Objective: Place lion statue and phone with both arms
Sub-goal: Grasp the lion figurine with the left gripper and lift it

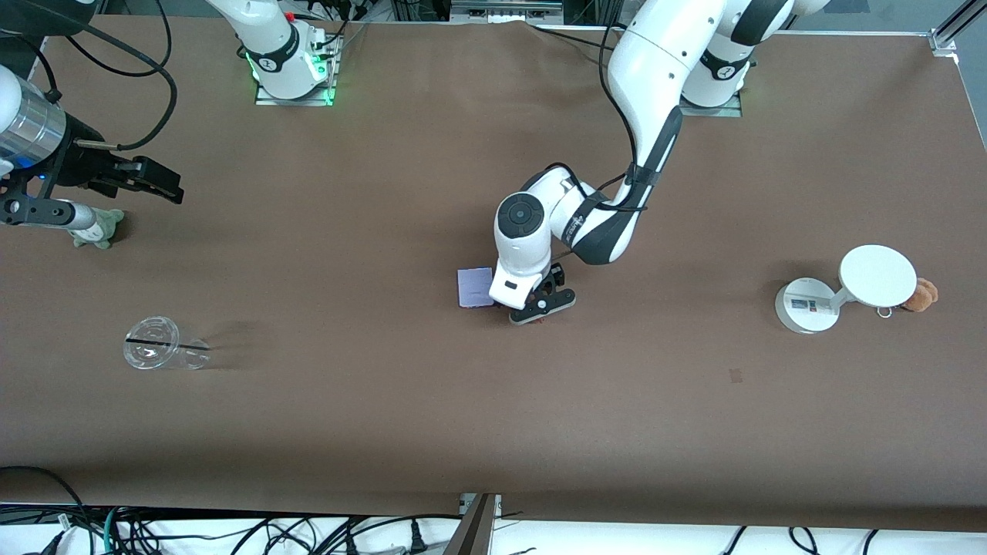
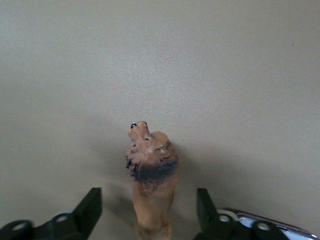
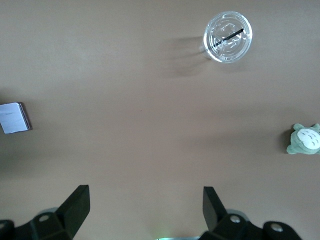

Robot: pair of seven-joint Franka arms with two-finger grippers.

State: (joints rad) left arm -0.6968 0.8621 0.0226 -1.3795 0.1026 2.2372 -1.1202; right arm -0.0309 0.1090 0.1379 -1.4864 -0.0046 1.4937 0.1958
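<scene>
So the tiny brown lion statue with the dark mane band [image 2: 150, 175] sits right in the gap of the left gripper [image 2: 150, 210], and that's the whole story for the next move: its long body runs straight out along the line between the two black fingers [image 2: 90, 207], head pointing away from the wrist, so the jaws would squeeze across its narrow sides. There's visible table showing on each side of the body, so the fingers stand apart and aren't touching it; nothing is gripped. From the front view the left gripper [image 1: 542, 305] is down low at the middle of the table and the statue itself is hidden under it. The small flat pale lavender phone [image 1: 475, 287] lies flat just beside that gripper, toward the right arm's end of the table. The right gripper [image 1: 146, 179] hangs wide open and empty, waiting up over its own end of the table, well apart from both task things. My guess is the left arm is way better placed for the lion, and the phone is left for the right arm to come get.
</scene>
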